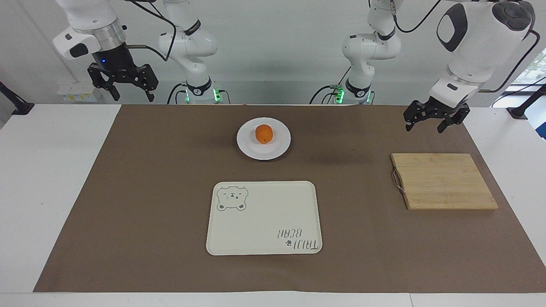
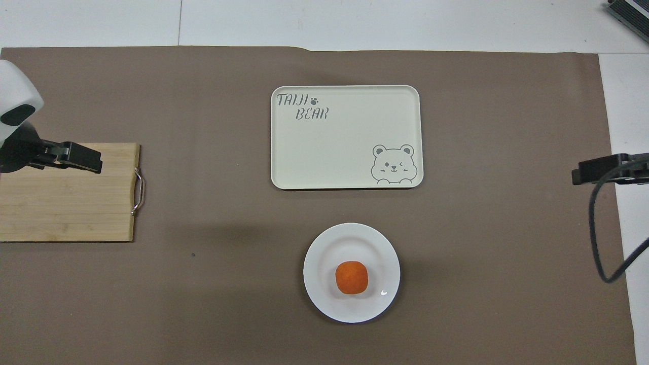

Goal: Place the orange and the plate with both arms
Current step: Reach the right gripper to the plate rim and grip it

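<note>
The left gripper (image 1: 431,121), upper right of the facing view, hangs with fingers apart above the mat (image 1: 149,192) near the bamboo cutting board (image 1: 443,181). The right gripper (image 1: 123,83), upper left, also spread, holds nothing. The orange (image 1: 264,133) sits on the plate (image 1: 249,147), nearer the robots than the bear tray (image 1: 264,221); bare mat surrounds them on the white tabletop (image 1: 47,170).

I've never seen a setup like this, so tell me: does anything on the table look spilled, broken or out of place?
Nothing stands out. The orange sits on the plate, the tray and cutting board lie flat and whole, and both grippers hang open in the air, touching nothing.
</note>
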You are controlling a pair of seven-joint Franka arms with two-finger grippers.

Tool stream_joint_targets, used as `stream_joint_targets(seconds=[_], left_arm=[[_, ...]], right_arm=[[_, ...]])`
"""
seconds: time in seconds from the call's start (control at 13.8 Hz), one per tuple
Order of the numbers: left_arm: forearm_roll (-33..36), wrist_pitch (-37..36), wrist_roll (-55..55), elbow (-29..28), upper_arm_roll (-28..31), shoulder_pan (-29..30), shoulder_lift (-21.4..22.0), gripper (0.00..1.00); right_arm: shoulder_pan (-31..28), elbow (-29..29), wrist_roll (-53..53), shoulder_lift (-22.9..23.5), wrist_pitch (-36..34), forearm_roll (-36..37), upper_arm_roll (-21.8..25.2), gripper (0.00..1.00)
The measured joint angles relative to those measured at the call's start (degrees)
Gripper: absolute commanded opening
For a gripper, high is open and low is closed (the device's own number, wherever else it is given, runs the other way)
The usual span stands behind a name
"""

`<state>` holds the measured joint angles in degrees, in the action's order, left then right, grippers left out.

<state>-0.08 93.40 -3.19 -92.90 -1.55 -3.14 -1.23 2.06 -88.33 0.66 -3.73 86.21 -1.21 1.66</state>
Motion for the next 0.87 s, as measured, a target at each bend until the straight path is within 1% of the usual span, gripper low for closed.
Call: stream_joint_targets(seconds=[0.15,0.36,0.51,0.73,0.87], left_arm=[[0.0,0.0,0.0,0.0,0.0,0.0,0.0,1.00],[0.0,0.0,0.0,0.0,0.0,0.0,0.0,1.00],[0.0,0.0,0.0,0.0,0.0,0.0,0.0,1.00],[0.0,0.0,0.0,0.0,0.0,0.0,0.0,1.00],[0.0,0.0,0.0,0.0,0.0,0.0,0.0,1.00]], right_arm=[[-0.1,-1.9,-0.2,0.0,0.4,-4.2,-0.1,1.00],[-0.3,-7.9,-0.7,0.0,5.1,-11.5,0.3,1.00],[-0.2,-13.1,-2.1,0.1,8.6,-17.8,0.2,1.00],[-0.1,-21.3,-7.2,0.3,13.4,-26.5,-0.1,1.00],[0.9,-29.0,-13.4,0.4,18.8,-32.7,-0.2,1.00]])
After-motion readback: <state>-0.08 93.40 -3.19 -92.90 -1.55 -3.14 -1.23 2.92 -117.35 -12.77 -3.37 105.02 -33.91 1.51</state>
